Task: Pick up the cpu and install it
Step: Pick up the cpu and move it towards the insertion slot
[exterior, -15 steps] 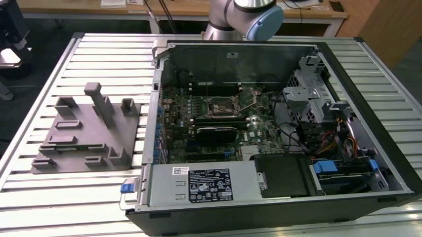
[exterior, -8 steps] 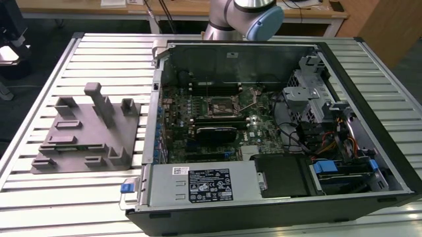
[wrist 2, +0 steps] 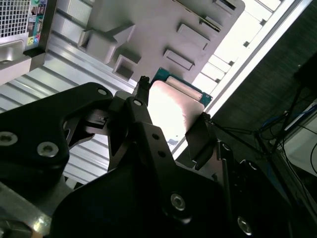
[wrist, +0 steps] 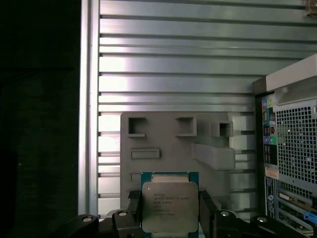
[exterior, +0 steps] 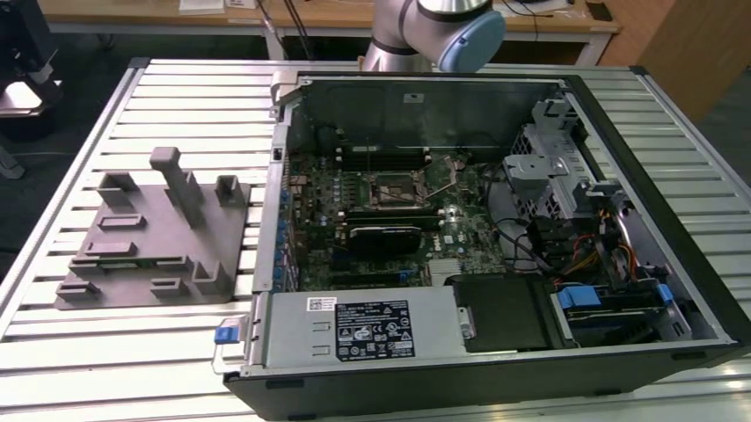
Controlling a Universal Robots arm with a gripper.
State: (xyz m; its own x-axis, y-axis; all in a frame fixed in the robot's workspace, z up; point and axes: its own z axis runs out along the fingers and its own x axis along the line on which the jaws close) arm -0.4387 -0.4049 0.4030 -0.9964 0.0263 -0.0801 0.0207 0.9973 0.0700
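A robot's black pincer (wrist: 168, 199) is clenched on the cpu (wrist: 170, 208), a small flat square chip with a pale silver-grey metal top and a green edge. One finger presses against each of two opposite sides of the chip. In the first wrist view the chip's metal top faces the camera, and behind it, farther off, a grey fixture (wrist: 168, 134) with raised blocks and rectangular pockets lies flat on a ribbed metal worktop (wrist: 173, 49). The perforated rear panel of a computer case (wrist: 292, 148) stands beside the fixture. In the second wrist view the pincer (wrist 2: 173, 101) is seen from behind its dark body. The cpu (wrist 2: 171, 111) glares bright between the two fingertips (wrist 2: 143, 84), with the grey fixture (wrist 2: 148, 25) and the worktop (wrist 2: 64, 69) beyond it and a corner of the computer case (wrist 2: 20, 20) at the edge. The chip is held in the air, clear of the fixture and the worktop. In the exterior view the computer case (exterior: 610, 141) lies open on its side on the worktop (exterior: 176, 88), with its green motherboard exposed and a square processor socket (exterior: 399, 186) near the board's middle. The grey fixture (exterior: 141, 237) sits just beside the case, on the exterior view's left. The robot arm (exterior: 434, 31), silver with a blue cap, rises beyond the far side of the case.
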